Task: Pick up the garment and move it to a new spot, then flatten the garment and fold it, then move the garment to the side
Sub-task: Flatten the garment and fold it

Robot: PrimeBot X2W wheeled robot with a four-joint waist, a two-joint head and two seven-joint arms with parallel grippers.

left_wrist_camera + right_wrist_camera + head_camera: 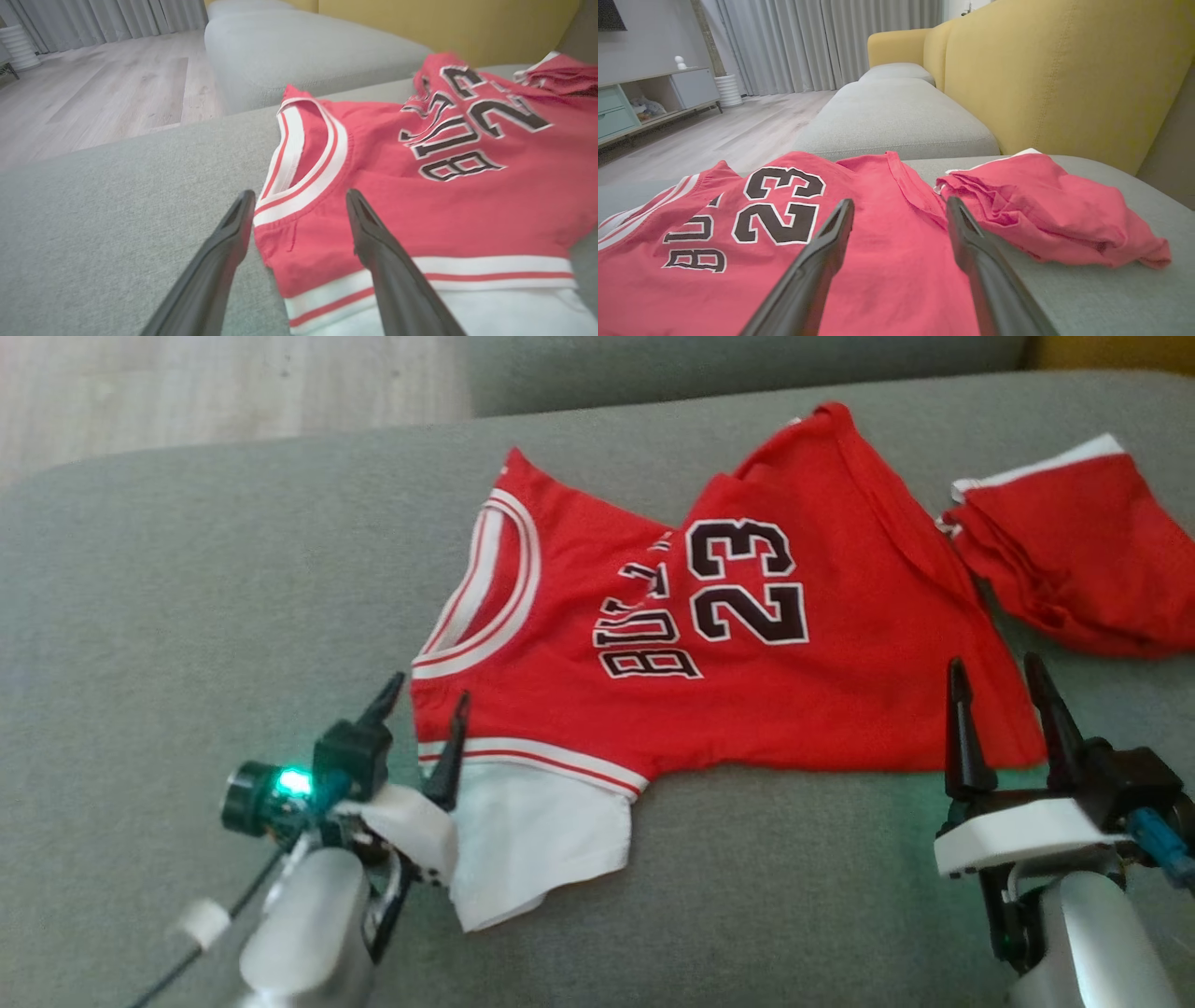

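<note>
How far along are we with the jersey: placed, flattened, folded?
Placing looks done: the jersey lies face-up on the grey cushion. Flattening is in hand: a ridge buckles the lettering, and the left gripper and right gripper sit open at its near edge, gripping nothing. Folding and moving it aside are left; a second red garment lies bunched on the right.
</note>
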